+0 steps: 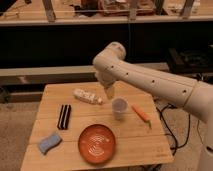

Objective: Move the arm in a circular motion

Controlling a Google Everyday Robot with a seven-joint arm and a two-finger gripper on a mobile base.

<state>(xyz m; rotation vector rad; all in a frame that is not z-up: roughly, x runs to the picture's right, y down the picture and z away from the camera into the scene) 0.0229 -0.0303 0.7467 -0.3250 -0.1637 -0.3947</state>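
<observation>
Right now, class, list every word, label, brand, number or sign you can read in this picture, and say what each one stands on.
No text can be read anywhere in this view.
White bottle lying on the table: any print on it is too blurred to read.
The arm: only small dark dots, no lettering.
Its gripper, hanging over the back of the table beside the bottle: no marking shows.

Warm, yellowish light falls from above onto the table, and its pale wood is the brightest area. The arm catches this light along its upper side, while its underside is shaded. The claw hangs over the table's rear edge, in the arm's shade. The space behind the table is nearly black. The orange plate has a faint sheen. Shadows on the table are soft and short.
</observation>
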